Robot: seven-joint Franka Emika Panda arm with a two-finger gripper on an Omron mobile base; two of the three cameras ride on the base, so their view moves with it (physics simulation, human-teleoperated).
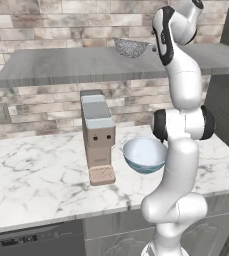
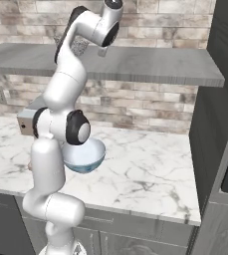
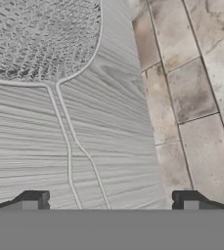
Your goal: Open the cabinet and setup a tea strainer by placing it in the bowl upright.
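Tea strainer (image 3: 35, 34): on shelf (image 3: 113, 146), handle toward hand (image 3: 108, 205), fingers wide, empty, lined up for grasp. Bowl (image 1: 144, 154): on bench (image 1: 36, 175), at 6 o'clock below.

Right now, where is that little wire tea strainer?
The tea strainer sits up on the grey shelf against the brick wall, above the coffee machine and bowl.

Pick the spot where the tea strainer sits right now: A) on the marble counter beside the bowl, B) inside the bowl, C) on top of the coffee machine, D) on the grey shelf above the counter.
D: the tea strainer rests on the grey shelf, well above the bowl on the counter, and the open gripper hovers over its thin handle.
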